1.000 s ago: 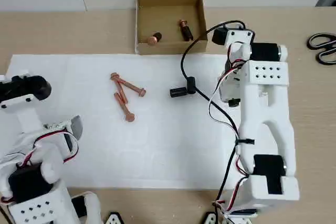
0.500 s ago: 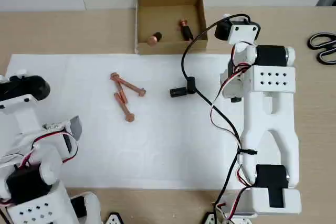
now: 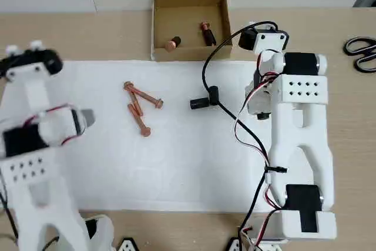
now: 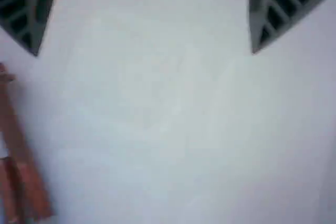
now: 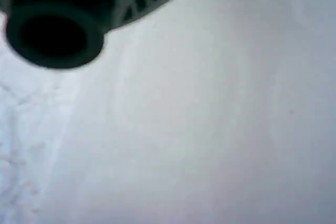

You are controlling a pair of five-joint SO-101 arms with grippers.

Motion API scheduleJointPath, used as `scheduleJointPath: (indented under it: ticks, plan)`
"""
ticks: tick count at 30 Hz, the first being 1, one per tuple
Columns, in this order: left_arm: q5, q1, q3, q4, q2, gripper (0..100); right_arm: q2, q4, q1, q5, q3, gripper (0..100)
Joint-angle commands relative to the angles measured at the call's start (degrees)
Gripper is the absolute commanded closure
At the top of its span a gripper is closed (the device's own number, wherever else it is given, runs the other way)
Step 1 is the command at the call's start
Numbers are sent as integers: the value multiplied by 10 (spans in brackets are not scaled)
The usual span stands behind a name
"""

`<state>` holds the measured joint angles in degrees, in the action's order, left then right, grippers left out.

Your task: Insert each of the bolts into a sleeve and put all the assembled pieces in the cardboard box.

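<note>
Three copper bolts (image 3: 140, 107) lie loose on the white sheet, left of centre; their shafts also show in the left wrist view as bolts (image 4: 16, 171). My left gripper (image 4: 144, 51) hangs open over bare sheet just left of them, and its grey finger (image 3: 86, 117) points toward them. Two black sleeves (image 3: 200, 103) rest mid-sheet beside a black cable. Low over the sheet's right side, my right gripper (image 3: 262, 111) is shut on another black sleeve (image 5: 52, 35), whose open bore faces the camera. The cardboard box (image 3: 226, 24) at the back holds two assembled pieces (image 3: 173, 43).
The right arm's black cable (image 3: 205, 66) loops from the box's right corner down past the sleeves. Scissors (image 3: 361, 53) lie on the wooden table at the far right. The white sheet (image 3: 176, 168) is bare toward the front.
My left arm has stretched away from the front edge, and its gripper now sits nearer the bolts. My right arm shifted slightly to the right. Bolts and loose sleeves have not moved.
</note>
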<state>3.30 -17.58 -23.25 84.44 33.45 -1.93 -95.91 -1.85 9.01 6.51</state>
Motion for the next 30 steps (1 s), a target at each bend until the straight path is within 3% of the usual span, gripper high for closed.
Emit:
scheduleJointPath:
  ticks: [1,7,15,20,23,27,30]
  plan:
    - [-5,49,48,-52,-66,757,-34,-1,0,6,5,995]
    - [-3,110,135,-122,-252,757,-34,-2,0,6,4,995]
    - [0,149,320,-121,-477,757,-34,-2,0,6,3,995]
    - [67,168,397,-115,-565,757,-30,0,0,4,3,995]
    - [58,178,442,-76,-593,757,-30,0,0,4,3,995]
    - [-68,190,502,-18,-601,757,-29,0,0,4,3,995]
    - [-245,190,542,27,-604,757,-29,0,0,4,3,995]
